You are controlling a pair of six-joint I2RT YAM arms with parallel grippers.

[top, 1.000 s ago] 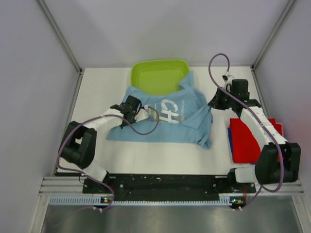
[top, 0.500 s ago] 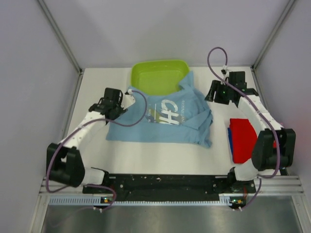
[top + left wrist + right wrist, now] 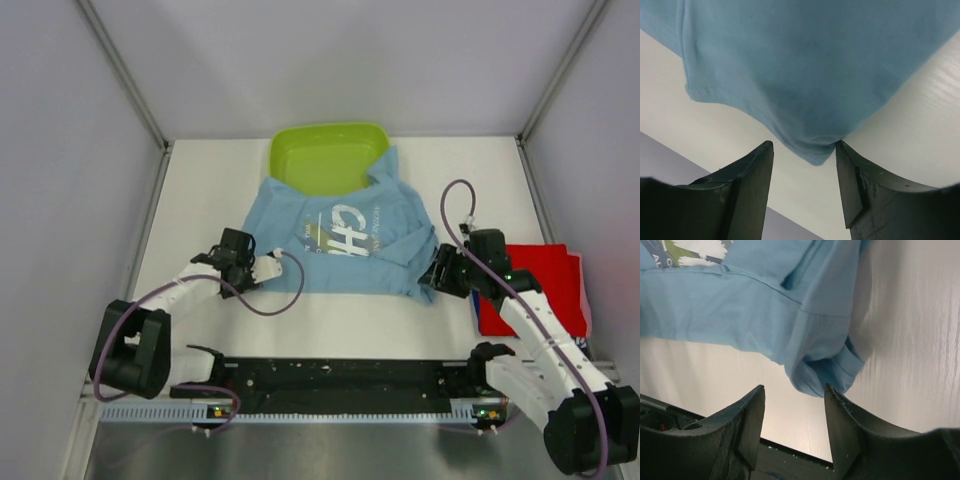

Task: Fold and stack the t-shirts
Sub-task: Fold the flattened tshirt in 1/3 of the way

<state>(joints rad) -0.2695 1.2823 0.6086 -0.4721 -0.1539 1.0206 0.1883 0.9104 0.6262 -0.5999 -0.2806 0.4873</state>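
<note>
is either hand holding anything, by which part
Nothing is held. The left hand is open at the light blue t-shirt's near left corner, the right hand at its near right corner.

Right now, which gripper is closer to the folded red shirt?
Right. The right gripper sits just beside the red shirt; the left gripper is at the light blue shirt's opposite corner.

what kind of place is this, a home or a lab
Most likely a robot test cell in a lab: a white table boxed in by plain grey panels, a left arm and right arm bolted to a rail at its near edge, and a blue t-shirt laid out.
</note>
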